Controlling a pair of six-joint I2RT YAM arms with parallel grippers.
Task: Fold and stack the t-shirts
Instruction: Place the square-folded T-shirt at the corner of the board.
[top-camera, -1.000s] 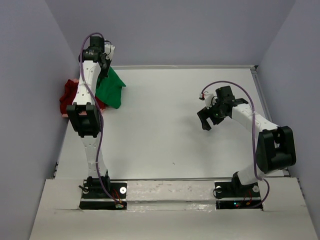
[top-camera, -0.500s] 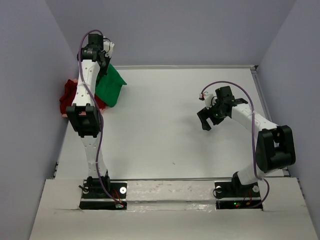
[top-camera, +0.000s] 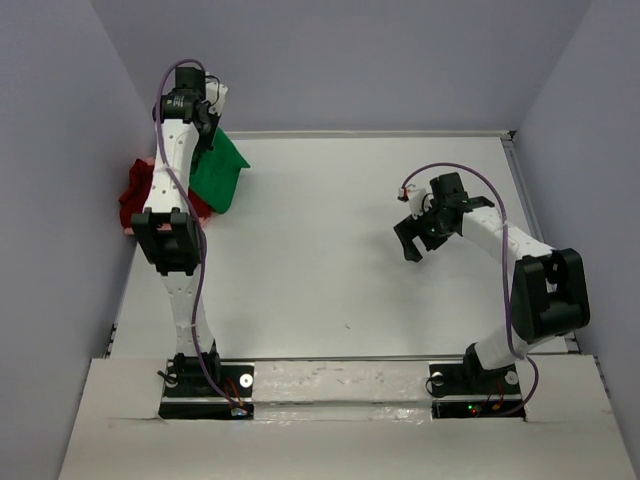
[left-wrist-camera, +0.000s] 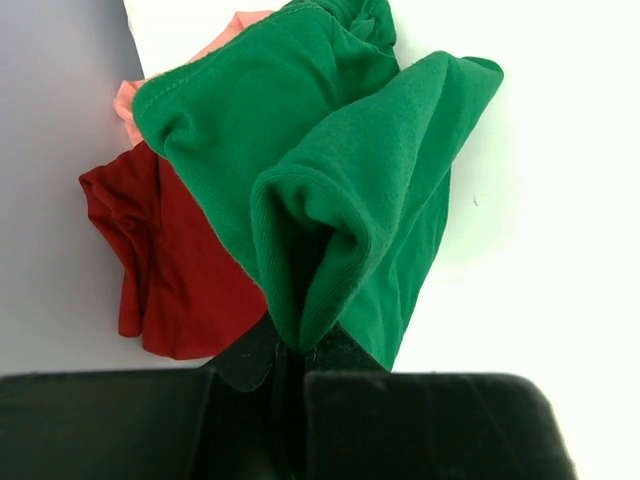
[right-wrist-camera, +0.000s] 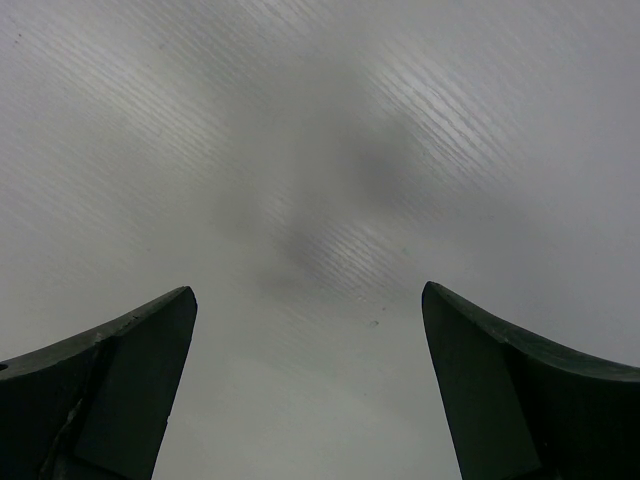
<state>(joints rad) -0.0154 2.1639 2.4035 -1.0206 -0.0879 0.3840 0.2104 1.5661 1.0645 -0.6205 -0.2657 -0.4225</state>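
At the table's (top-camera: 330, 250) far left edge, bunched against the left wall (top-camera: 60, 200), lies the crumpled dark red t-shirt (top-camera: 130, 203). The pale pink t-shirt (left-wrist-camera: 228, 30) peeks out on its far side.

Just to their right, my left fingers (left-wrist-camera: 247, 357) are clenched on a gathered fold of the green t-shirt (left-wrist-camera: 350, 190). It hangs from them in loose folds over the far left corner. Over the last second I have lifted it a little and drawn it slightly toward the far side, so its lower tip has risen. I cannot tell whether any hem still touches the red one or the table.

I judge this to be the picking-out step. One shirt is coming away from the heap, and nothing is folded or stacked yet.

To the right, the middle of the table is plain white surface, which looks to me like room enough to lay the green shirt flat. The left wall and the heap sit close beside my left arm, so the free direction is rightward and nearer.

Right of centre, my right fingers (right-wrist-camera: 110, 380) are spread wide and hold nothing. They hover over bare table and have not moved. Beyond them a raised strip (top-camera: 518, 190) runs along the table's right edge.
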